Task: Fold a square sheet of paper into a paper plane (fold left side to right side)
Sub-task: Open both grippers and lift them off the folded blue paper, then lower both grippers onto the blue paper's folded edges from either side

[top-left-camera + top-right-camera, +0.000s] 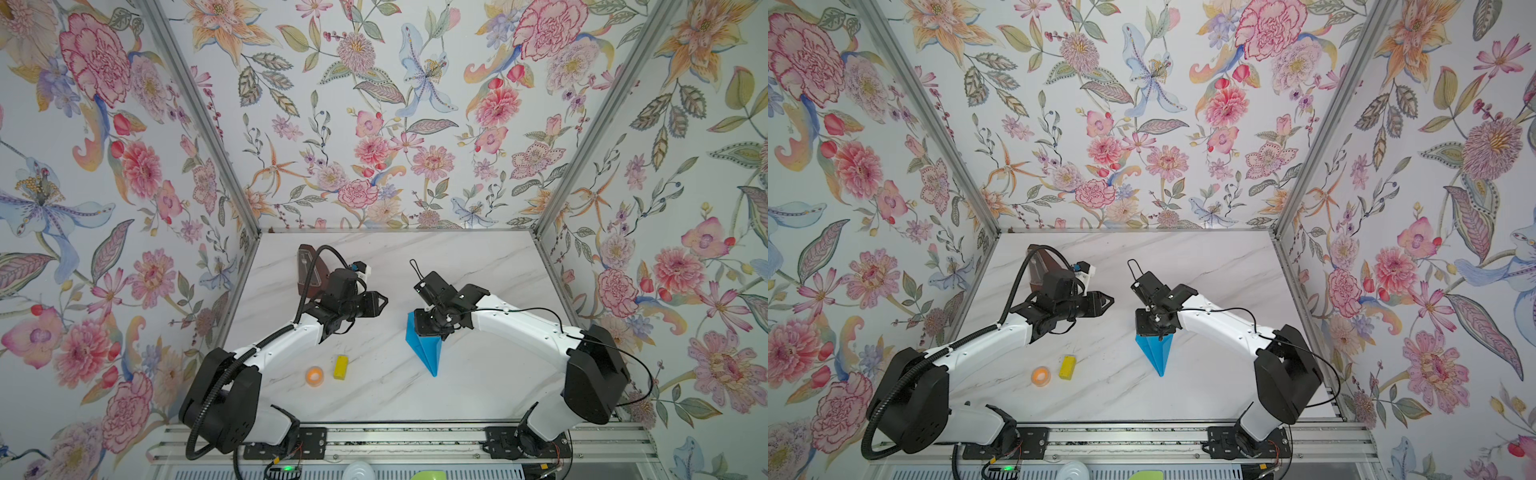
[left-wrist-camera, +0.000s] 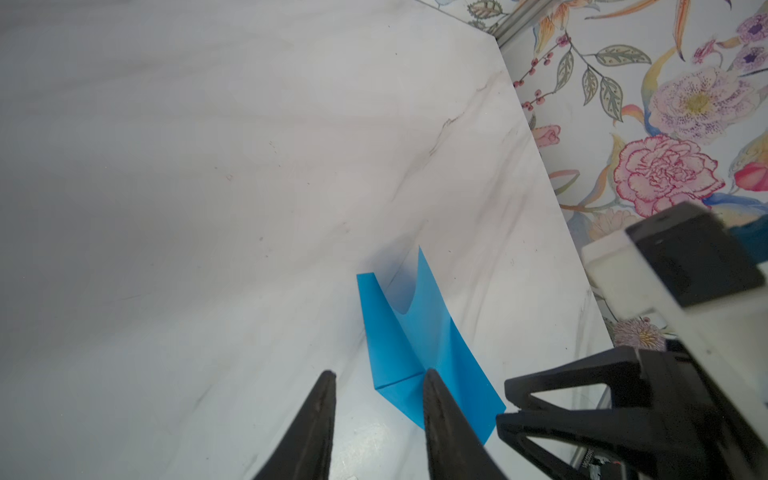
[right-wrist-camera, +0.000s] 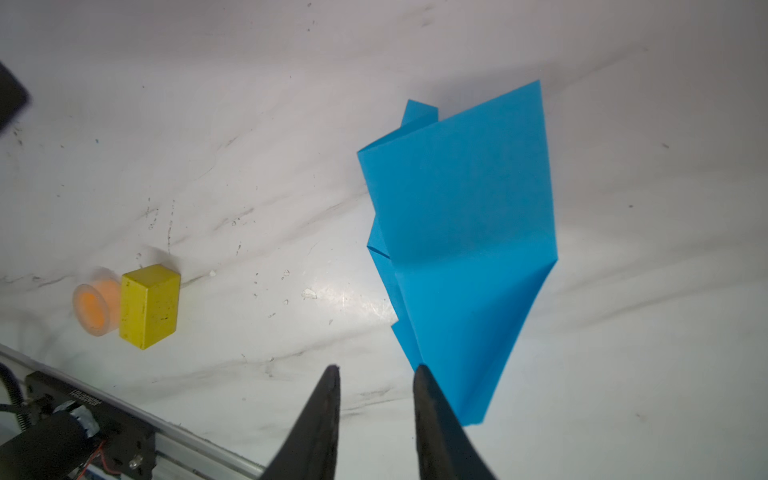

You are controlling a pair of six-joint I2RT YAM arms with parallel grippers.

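Nearest the front edge of the table (image 1: 478, 395) lie a yellow block (image 1: 340, 367) and, just beside it, an orange roll (image 1: 314, 375). Farther in rests the blue paper plane (image 1: 428, 353), nose toward the front. Over its wide end the right gripper (image 3: 376, 368) is partly open, holding nothing. The left gripper (image 2: 378, 372), off to its left, is likewise partly open and empty.

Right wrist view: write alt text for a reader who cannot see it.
A folded blue paper plane lies on a white marble table, with the right gripper at its near edge, black jaws apart and empty. Off to one side sit a yellow block and an orange roll beside it.
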